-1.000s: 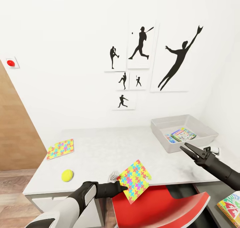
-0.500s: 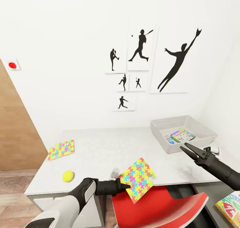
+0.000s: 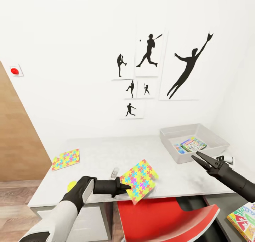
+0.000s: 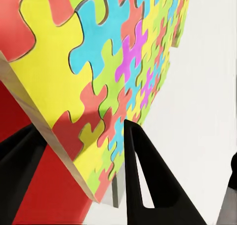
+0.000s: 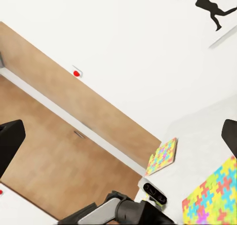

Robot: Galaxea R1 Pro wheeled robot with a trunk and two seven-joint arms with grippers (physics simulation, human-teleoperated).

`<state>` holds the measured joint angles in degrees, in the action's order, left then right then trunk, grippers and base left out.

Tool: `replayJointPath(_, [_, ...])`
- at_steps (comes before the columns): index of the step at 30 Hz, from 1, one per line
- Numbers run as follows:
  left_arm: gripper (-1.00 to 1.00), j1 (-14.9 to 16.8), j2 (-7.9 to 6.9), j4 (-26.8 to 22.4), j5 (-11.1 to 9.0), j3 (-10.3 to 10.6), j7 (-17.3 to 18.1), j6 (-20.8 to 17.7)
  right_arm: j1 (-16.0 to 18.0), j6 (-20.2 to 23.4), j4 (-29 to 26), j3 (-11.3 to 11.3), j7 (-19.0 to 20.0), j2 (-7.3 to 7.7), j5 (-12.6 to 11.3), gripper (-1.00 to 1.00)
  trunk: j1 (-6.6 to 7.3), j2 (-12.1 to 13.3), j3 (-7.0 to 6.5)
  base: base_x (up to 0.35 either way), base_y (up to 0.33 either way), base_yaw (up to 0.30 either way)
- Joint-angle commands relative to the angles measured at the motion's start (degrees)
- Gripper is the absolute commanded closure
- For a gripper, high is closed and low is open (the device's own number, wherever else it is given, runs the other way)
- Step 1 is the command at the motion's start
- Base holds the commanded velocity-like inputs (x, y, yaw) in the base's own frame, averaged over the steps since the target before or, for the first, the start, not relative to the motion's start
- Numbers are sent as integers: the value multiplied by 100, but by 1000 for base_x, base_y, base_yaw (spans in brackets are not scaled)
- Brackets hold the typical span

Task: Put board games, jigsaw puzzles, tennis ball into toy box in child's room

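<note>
- A second jigsaw puzzle [image 3: 66,159] lies flat far left on the table [image 3: 106,151].
- Your left gripper [image 3: 124,188] clamps the tilted jigsaw puzzle [image 3: 139,181] (near edge, lifted).
- Your right gripper [image 3: 197,157] hangs spread, empty, beside the toy box [image 3: 170,134].

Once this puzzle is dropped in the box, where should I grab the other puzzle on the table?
Take the other puzzle by its front edge, nearest the table edge, coming in low from the front. It lies flat, so no edge stands clear to pinch from above. The left tool is shut on the held puzzle.
</note>
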<state>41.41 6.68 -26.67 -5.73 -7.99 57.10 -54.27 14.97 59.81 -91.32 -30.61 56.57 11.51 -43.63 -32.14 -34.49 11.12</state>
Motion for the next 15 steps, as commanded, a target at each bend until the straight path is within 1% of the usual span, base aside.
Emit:
replayJointPath(1, [100, 5, -110, -139, 21, -16, 135, -117, 6, 19, 0, -6, 29, 1, 21, -100, 21, 34, -9, 0, 0, 0])
replayJointPath(2, [100, 6, -143, -191, 21, -9, 179, -148, 6, 19, 2, -6, 29, 1, 21, -100, 43, 74, -27, 0, 0, 0])
replayJointPath(3, [100, 7, -240, -345, 21, 44, 310, -229, 6, 19, 1, -6, 29, 1, 21, -100, 65, 114, -45, 0, 0, 0])
replayJointPath(4, [100, 7, -278, -389, 21, 81, 354, -253, 6, 19, 1, -6, 29, 1, 21, -100, 87, 154, -63, 0, 0, 0])
replayJointPath(6, [100, 7, -436, -500, 20, 304, 510, -337, 6, 19, 1, -2, 29, 1, 21, -100, 130, 234, -99, 0, 0, 0])
replayJointPath(8, [100, 7, -533, -545, 14, 571, 680, -390, 6, 19, 1, 0, 29, -4, 21, -100, 174, 314, -135, 0, 0, 0])
replayJointPath(9, [100, 7, -548, -551, 14, 627, 731, -397, 6, 19, 1, 1, 29, -5, 21, -100, 196, 355, -152, 0, 0, 0])
replayJointPath(11, [100, 7, -585, -571, 15, 769, 959, -414, 6, 19, 1, 2, 29, -7, 21, -100, 240, 435, -188, 0, 0, 0])
replayJointPath(13, [100, 7, -611, -584, 19, 832, 1181, -417, 6, 19, 0, 2, 29, -6, 21, -100, 284, 515, -224, 0, 0, 0])
replayJointPath(15, [100, 7, -638, -590, 23, 856, 1323, -418, 6, 19, 0, 2, 31, -5, 21, -100, 328, 595, -260, -24, 0, 0])
